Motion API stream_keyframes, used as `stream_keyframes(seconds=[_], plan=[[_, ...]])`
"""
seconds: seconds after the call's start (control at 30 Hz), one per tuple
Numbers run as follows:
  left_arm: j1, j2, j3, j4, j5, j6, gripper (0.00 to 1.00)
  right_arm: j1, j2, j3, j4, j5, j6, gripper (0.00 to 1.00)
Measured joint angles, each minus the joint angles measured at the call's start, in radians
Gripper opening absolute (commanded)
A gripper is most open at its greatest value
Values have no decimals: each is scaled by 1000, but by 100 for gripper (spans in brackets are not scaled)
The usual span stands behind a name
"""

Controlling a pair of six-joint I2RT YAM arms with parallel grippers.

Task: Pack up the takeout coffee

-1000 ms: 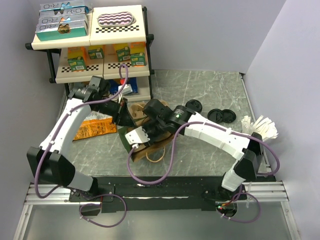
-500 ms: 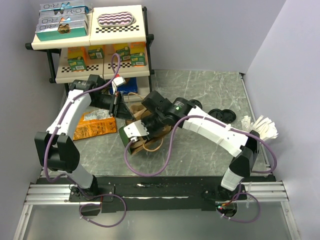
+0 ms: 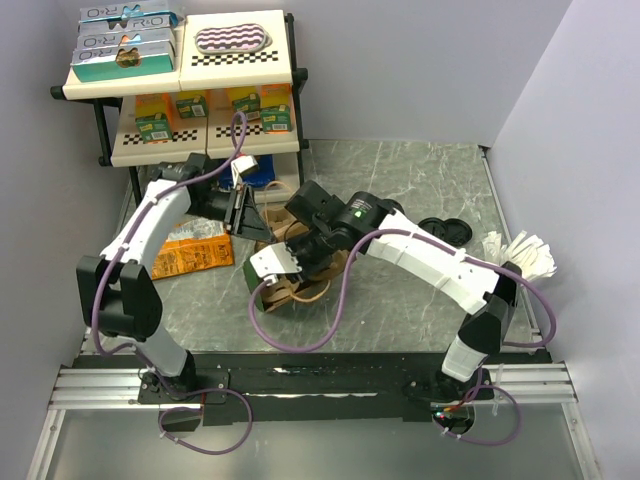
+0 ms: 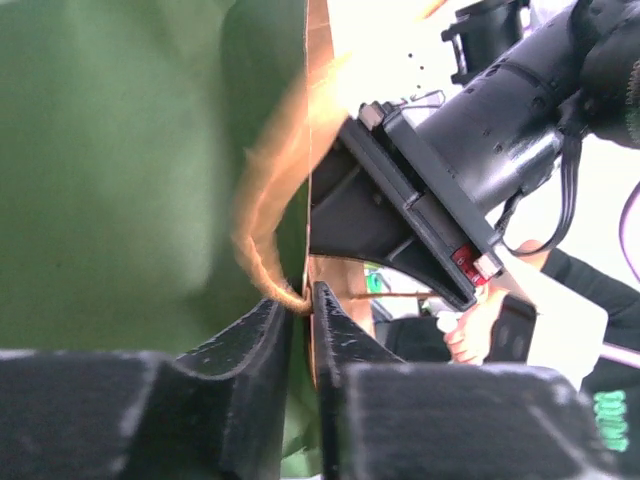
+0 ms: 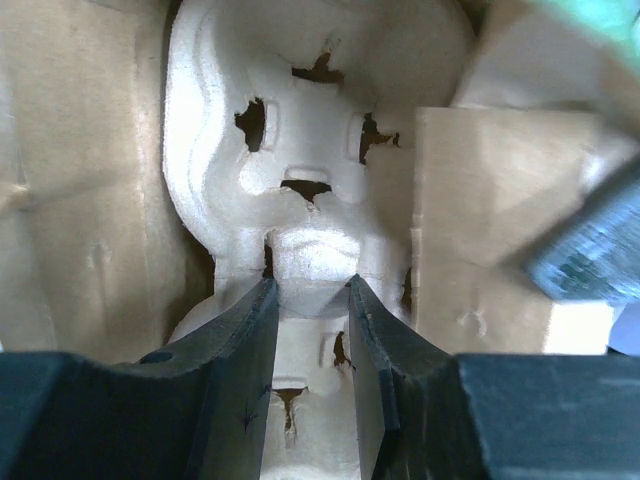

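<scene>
The paper bag (image 3: 272, 298), green outside and brown inside, lies open on the table with twisted paper handles. My left gripper (image 3: 244, 213) is starting to open at the bag's wall (image 4: 150, 170) at the root of a handle (image 4: 262, 215); it shows in the left wrist view (image 4: 303, 300). My right gripper (image 3: 297, 262) reaches inside the bag. In the right wrist view (image 5: 310, 290) it is shut on the centre ridge of the pale moulded-pulp cup carrier (image 5: 300, 120). The green takeout coffee cup is not in view.
Black lids (image 3: 443, 230) and another lid (image 3: 386, 210) lie right of the bag. White stirrers or napkins (image 3: 524, 255) are at the right edge. An orange snack packet (image 3: 190, 250) lies left. A stocked shelf (image 3: 180, 95) stands at the back left.
My left wrist has turned at the bag's edge. My right gripper has barely moved, and the bag looks much as before.
</scene>
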Motion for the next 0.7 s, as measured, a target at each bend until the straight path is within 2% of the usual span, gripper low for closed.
stream_keyframes(seconds=[0.03,0.07,0.33,0.7], plan=[[2,10,14,-10,-3,12,32,0,0,-5,3,-1,0,0],[5,22,33,-19,-11,25,39,0,0,-10,8,-2,0,0],[35,39,147,-9,-122,70,53,-3,21,-14,58,-13,-1,0],[34,-81,98,237,-347,-59,71,-21,113,-13,140,-18,8,0]])
